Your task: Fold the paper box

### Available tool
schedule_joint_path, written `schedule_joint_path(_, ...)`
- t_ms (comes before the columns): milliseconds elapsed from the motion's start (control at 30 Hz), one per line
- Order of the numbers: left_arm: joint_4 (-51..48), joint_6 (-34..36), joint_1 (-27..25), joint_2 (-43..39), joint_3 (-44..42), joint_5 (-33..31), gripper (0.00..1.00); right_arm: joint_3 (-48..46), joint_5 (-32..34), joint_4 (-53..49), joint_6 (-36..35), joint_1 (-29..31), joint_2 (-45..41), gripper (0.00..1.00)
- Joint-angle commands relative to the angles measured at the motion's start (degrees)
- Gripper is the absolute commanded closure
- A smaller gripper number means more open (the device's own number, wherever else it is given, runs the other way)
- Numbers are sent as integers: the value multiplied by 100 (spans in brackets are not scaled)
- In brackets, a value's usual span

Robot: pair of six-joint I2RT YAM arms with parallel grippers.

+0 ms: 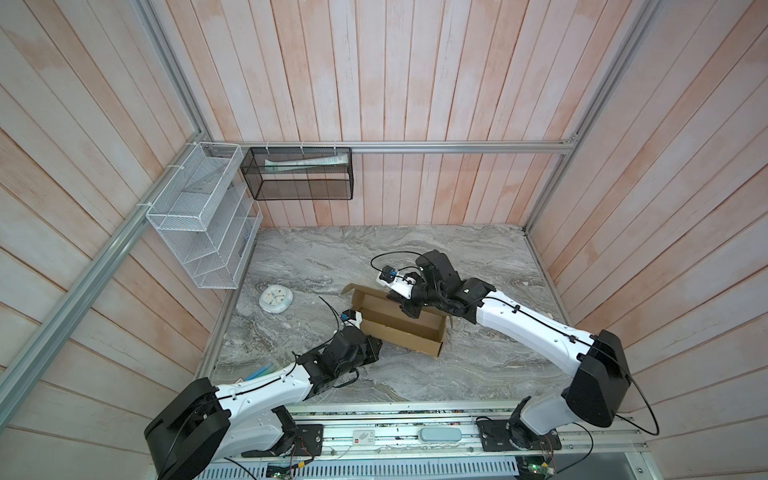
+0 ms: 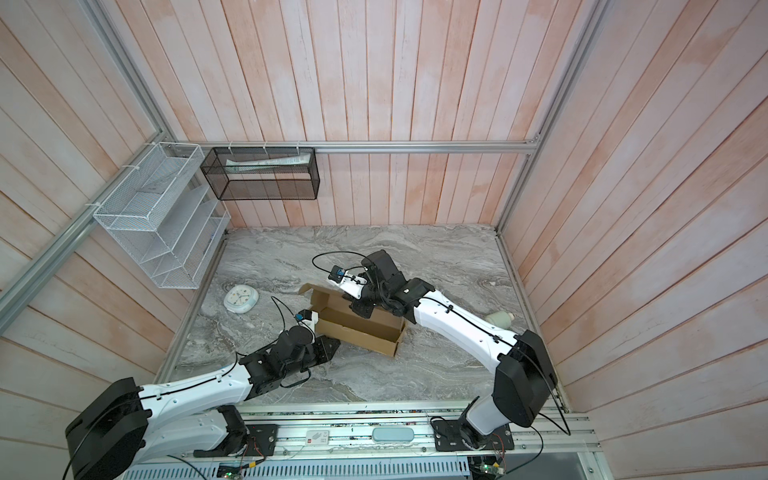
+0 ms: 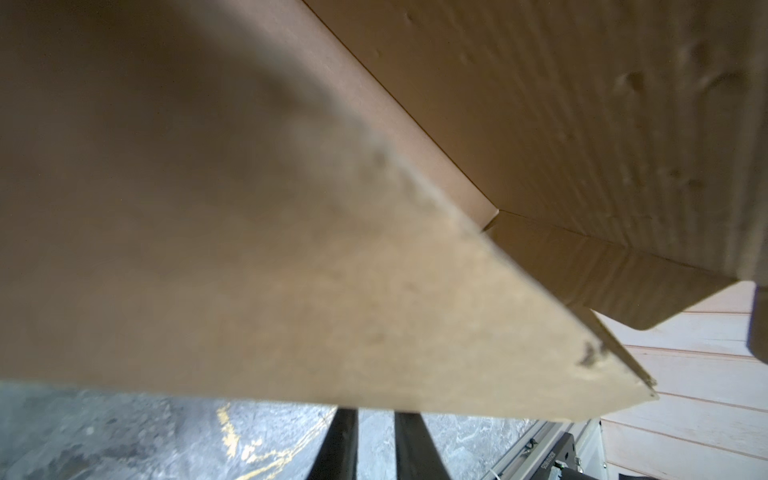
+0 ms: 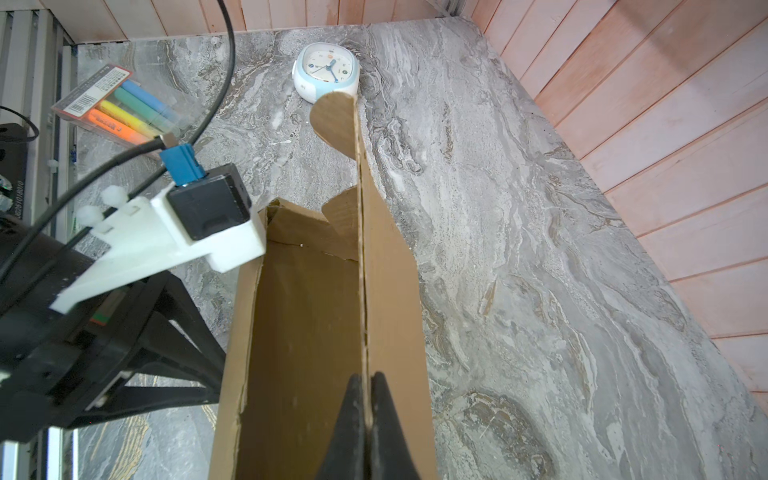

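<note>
Brown corrugated cardboard, half shaped into a long, narrow open tray, makes up the paper box [image 1: 401, 330]. It lies slantwise near the middle of the grey marbled desk [image 1: 490, 365], between the two arms in both top views.

The right gripper [image 4: 368, 401] reaches in over the far long side. In the right wrist view its fingers [image 4: 353, 415] are pressed together on the top edge of the tall upright panel [image 4: 390, 291] along that side, with the cardboard pinched between them. The panel ends in a rounded tab [image 4: 334, 120] that points toward the clock [image 4: 326, 77]. The clock lies face up on the desk beyond that end of the box, apart from it.

The left gripper [image 1: 362, 332] meets the box at the near corner of the end closest to the clock. In the left wrist view cardboard fills most of the picture. Two black fingers [image 3: 338, 440] show below a flap [image 3: 291, 291] with a narrow strip of desk between them. Their tips are hidden behind the cardboard, so I cannot tell whether they grip the wall or only stand against it.

A pack of coloured highlighters [image 4: 120, 110] lies near the front left of the desk, beside the left arm. A white wire rack [image 1: 199, 224] hangs on the left wall. A black mesh basket [image 1: 297, 174] hangs on the back wall with something pale and flat inside.
</note>
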Motion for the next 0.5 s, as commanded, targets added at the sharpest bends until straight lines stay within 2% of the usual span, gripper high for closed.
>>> schedule_joint_path(0,591,-103,-31,145,-124,-188,81,-94,-150,-62,179,128,-148,98)
schedule_joint_path(233,996,-117,-53,387,-241,-391,83,-273,-211,-94,344,199,-123,90)
schedule_joint_path(467,1419,-135,-67,721,-365,-409,84,-489,-345,-125,629,210,-157,70)
